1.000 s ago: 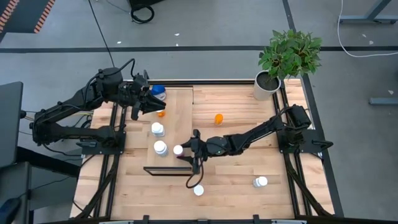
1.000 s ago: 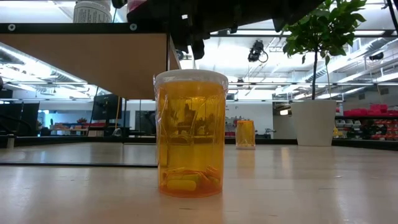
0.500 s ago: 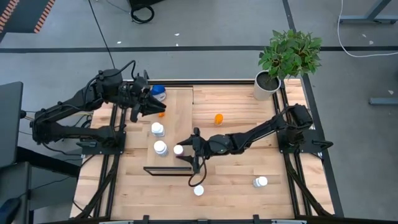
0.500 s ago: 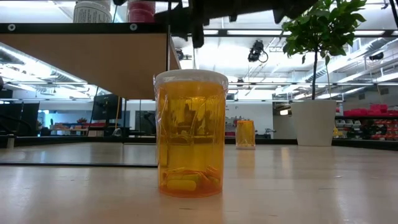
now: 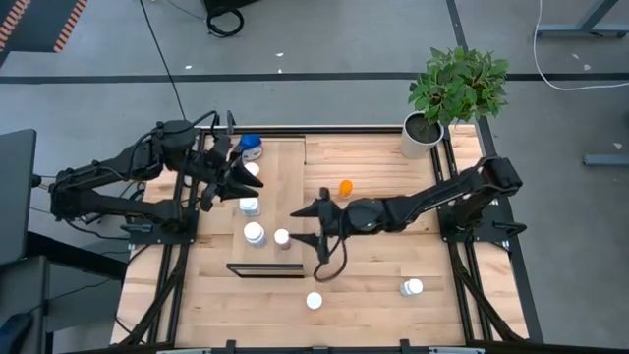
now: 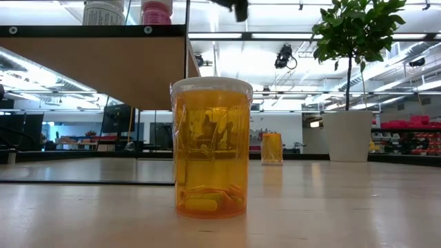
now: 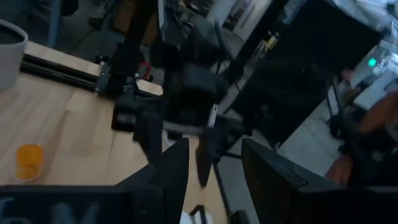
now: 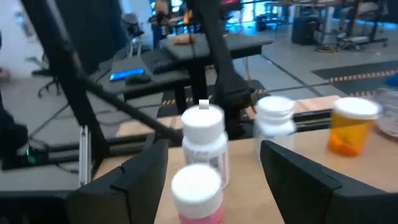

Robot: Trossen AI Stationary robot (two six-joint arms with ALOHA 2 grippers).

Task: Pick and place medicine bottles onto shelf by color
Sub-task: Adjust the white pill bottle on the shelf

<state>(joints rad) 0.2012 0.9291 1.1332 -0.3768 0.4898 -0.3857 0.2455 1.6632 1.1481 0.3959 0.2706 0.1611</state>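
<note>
The light-wood shelf (image 5: 280, 172) lies at the table's left. On it stand a blue bottle (image 5: 251, 147), an orange bottle (image 8: 351, 127), two white bottles (image 5: 250, 205) (image 5: 255, 233) and a pink bottle (image 5: 282, 238), all on their bases. My right gripper (image 5: 313, 228) is open just right of the pink bottle (image 8: 198, 190), fingers apart from it. My left gripper (image 5: 239, 179) is open above the shelf's far part, near the orange bottle. Loose bottles stand on the table: orange (image 5: 345, 187), orange with a white cap (image 5: 314, 301) and white (image 5: 412, 287).
A white plant pot (image 5: 421, 135) with a green plant stands at the far right corner. In the low view the raised shelf (image 6: 96, 62) shows at the upper left, with the near orange bottle (image 6: 211, 148) standing in front. Bare tabletop lies between the shelf and the right arm's base.
My right gripper has opened and let go of the pink bottle, which now stands on the shelf's near end. It has then drawn back toward the table's right edge and risen. My left gripper has moved a little toward the near edge along the shelf.
</note>
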